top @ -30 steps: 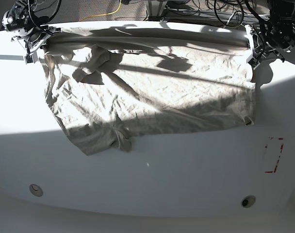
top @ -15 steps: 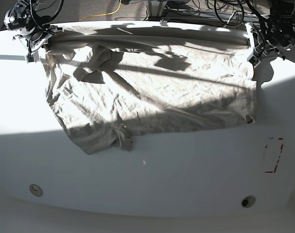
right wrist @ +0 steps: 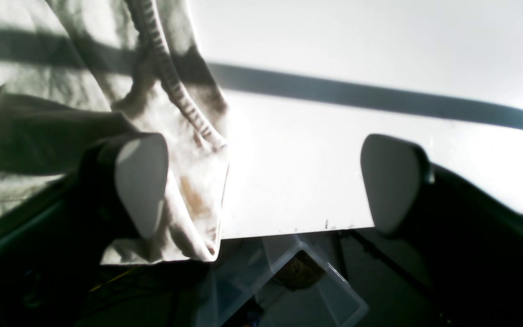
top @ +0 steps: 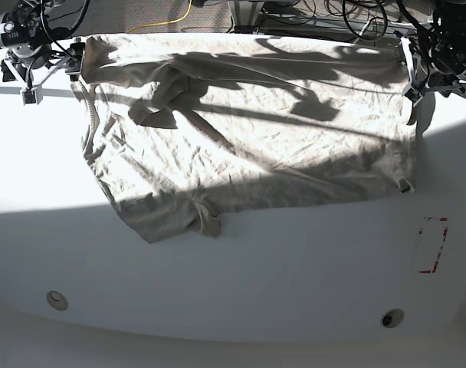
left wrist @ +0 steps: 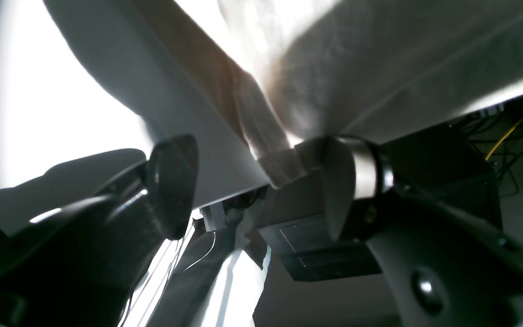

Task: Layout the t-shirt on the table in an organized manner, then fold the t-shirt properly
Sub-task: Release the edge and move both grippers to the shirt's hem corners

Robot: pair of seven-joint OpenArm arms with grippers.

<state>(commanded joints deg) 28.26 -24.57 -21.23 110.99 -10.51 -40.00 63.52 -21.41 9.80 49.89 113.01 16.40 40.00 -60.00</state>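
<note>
T-shirt [top: 248, 130] hem beside parted right fingers [right wrist: 141, 181]

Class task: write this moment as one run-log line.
phase: spreading | t-shirt: flat on table, sleeve bunched | left gripper: open | right gripper: open

No text, brand, label or number can be read in any view. The only sign is a red dashed rectangle mark [top: 433, 244] on the smooth white desk [top: 294, 284], near its right edge in the base view; it carries no letters or digits.
</note>
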